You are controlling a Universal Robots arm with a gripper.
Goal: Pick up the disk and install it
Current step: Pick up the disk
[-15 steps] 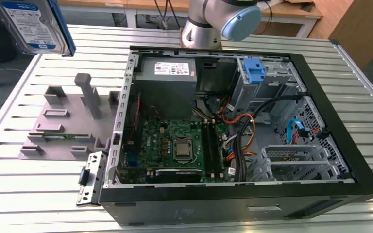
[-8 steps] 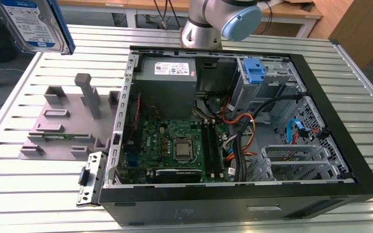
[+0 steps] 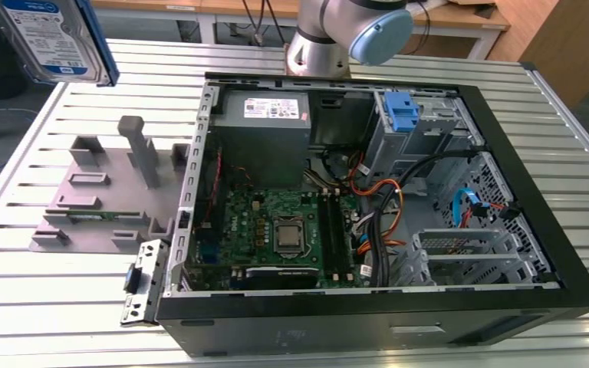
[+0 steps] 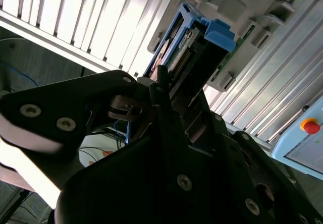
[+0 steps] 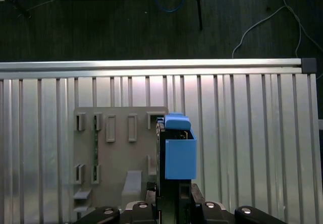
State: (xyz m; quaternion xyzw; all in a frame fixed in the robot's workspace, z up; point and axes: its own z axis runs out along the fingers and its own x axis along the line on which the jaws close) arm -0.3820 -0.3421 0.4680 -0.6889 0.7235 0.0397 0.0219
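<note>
Step in hand: The gripper point(image 4: 174, 100) is carrying the disk point(image 3: 54, 34) through the air. Going by the task, this is the transfer between pick-up and installation.
Pincer: In the second wrist view the jaws are bearing on the drive from both sides, clamped on it, and the blue carrier end is projecting beyond them.
Disk, position: It is hanging well above the slatted table point(image 3: 28, 307) at the exterior view's left. It is on the far side of the grey fixture plate point(image 3: 100, 192) and well apart from the open computer case point(image 3: 376, 307).
Disk, attitude: In the first wrist view it is showing edge-on, with the fixture plate lying beneath it.
Case interior: A blue bracket point(image 3: 402, 115) is sitting in the drive cage point(image 3: 432, 123) at the far corner. The power supply point(image 3: 264, 107) is lying near it, and cables point(image 3: 376, 203) are looping just below.
Doing it well: The grip is probably best kept firm and unchanged, since the drive is hanging by the jaws alone. The carry is probably best kept high, so the carrier rails are passing over the case wall and not into it. The edge-on attitude is worth holding steady, as any twist in the jaws would be throwing off the alignment of the rails.
Risk: The loose cables appear to be crowding the cage mouth and could be snagging a rail.
</note>
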